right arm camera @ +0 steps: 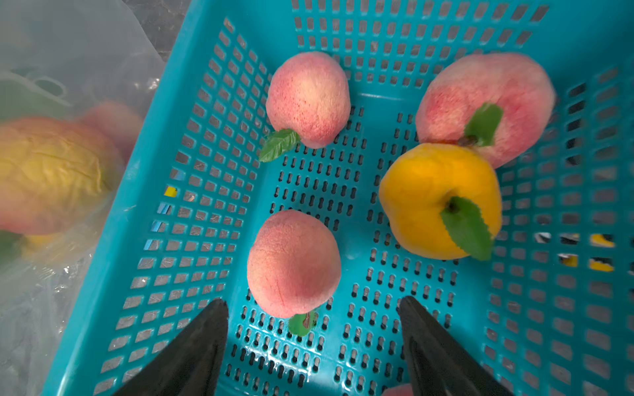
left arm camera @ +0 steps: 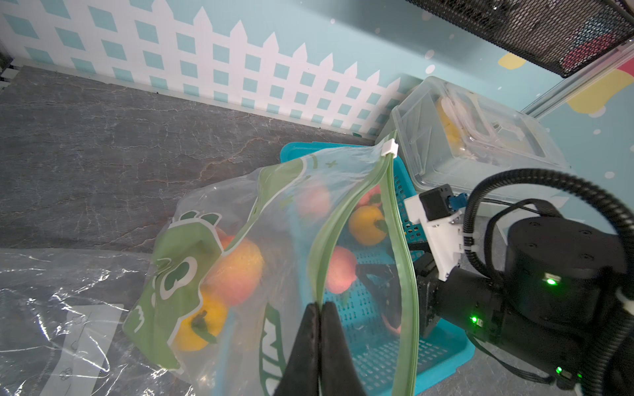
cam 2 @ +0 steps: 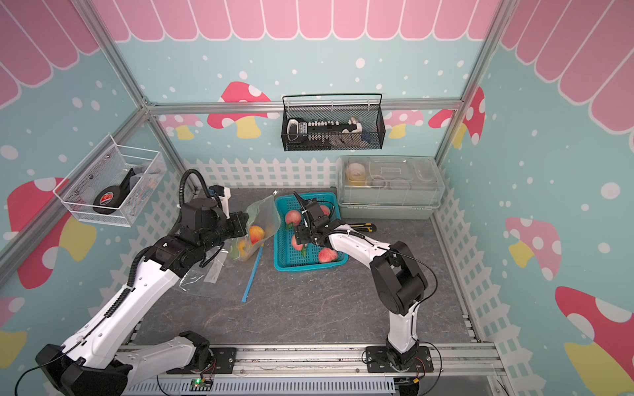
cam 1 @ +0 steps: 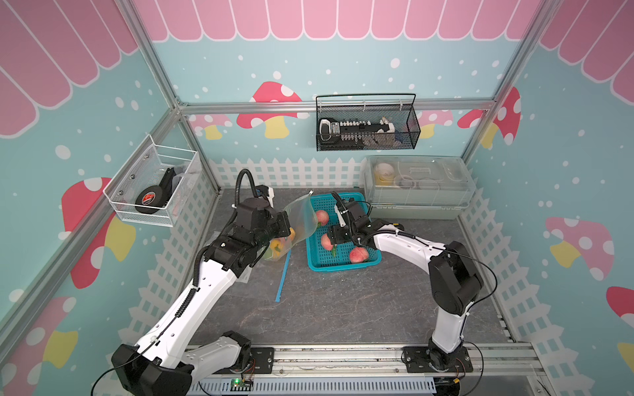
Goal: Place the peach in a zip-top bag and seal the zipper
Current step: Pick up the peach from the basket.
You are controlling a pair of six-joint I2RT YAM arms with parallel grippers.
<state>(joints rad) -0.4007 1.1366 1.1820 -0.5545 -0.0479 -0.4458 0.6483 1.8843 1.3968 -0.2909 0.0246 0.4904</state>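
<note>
Caught mid-task: we see the left gripper (left arm camera: pixel 319 307) pinched tight on the green zipper rim of the bag (left arm camera: pixel 240 192), holding it up just beside the basket (right arm camera: pixel 206 103), mouth gaping toward the basket. Through the clear plastic we make out fruit (left arm camera: pixel 236 271) already inside, orange-pink and yellow. The white slider (left arm camera: pixel 390 148) sits at the raised end of the track, above the basket's back corner. The right gripper (right arm camera: pixel 313 303) hangs over the basket, jaws spread wide and holding nothing. A pink peach (right arm camera: pixel 293 264) lies on the basket floor just ahead of its fingertips, untouched. Farther along the basket floor we count a second peach (right arm camera: pixel 308 99), a third peach (right arm camera: pixel 480 85) and a yellow peach (right arm camera: pixel 422 192) resting against the third. A blue strip (cam 1: pixel 283 274) lies on the table beside the basket's front corner
</note>
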